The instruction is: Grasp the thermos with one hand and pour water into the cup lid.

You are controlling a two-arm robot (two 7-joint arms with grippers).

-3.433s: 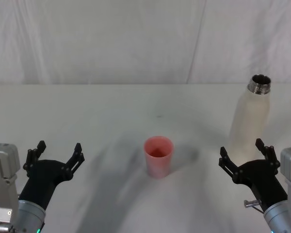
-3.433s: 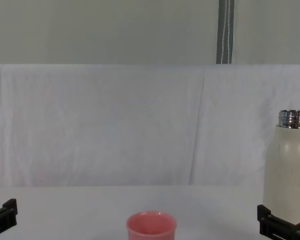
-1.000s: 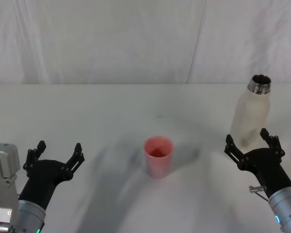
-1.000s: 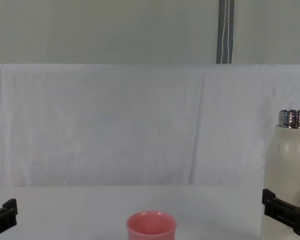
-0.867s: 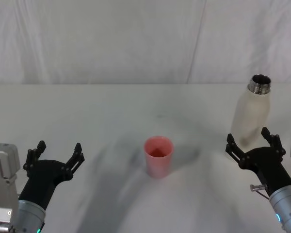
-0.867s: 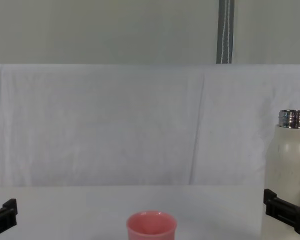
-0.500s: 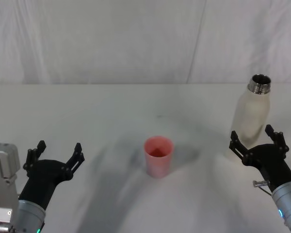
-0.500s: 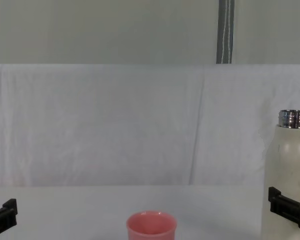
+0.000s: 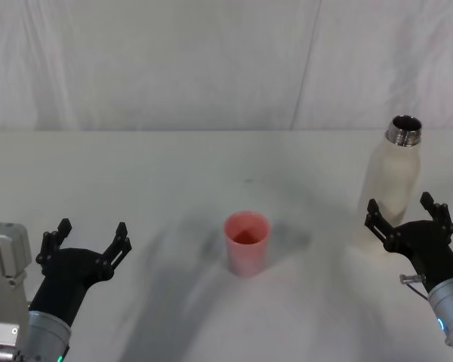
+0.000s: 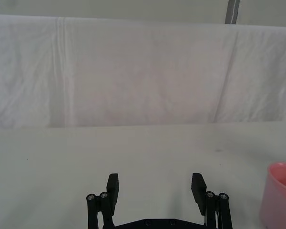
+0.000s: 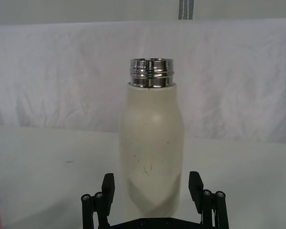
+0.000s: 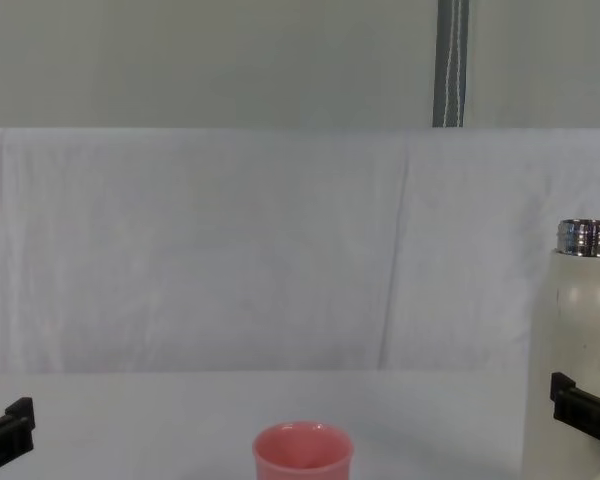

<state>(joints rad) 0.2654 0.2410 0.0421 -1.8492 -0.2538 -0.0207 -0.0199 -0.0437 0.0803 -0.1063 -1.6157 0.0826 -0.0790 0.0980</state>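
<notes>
From the head view, my right gripper [image 9: 408,215] sits with its jaws spread wide, lined up on the lower body of the thermos [image 9: 390,181], which stands upright at the right side of the table [image 9: 174,173]. The cup lid [image 9: 247,243] stands near the table's middle, well apart from the thermos. My left gripper [image 9: 81,240] rests low on the left, jaws apart, idle. The risk I judge here: if I push forward off-centre, one finger strikes the body and shoves or tips the tall bottle.

In my left wrist view, my two fingers [image 10: 113,187] stand apart over bare table, with the cup lid [image 10: 279,195] off at the edge. Nothing threatens it unless this arm strays.

In my right wrist view, the thermos [image 11: 151,143] rises straight between my open fingers [image 11: 107,188], its steel neck uncapped. Both fingers look just beside its base, and I cannot tell whether either touches. Closing this low on a smooth, rounded wall could let it slip or swing when tilted, spilling early.

In the chest view, my right gripper [image 12: 584,408] overlaps the thermos [image 12: 578,350] low down; the cup lid [image 12: 302,452] waits toward the centre. A long carry with an open neck invites splashing short of the cup.
</notes>
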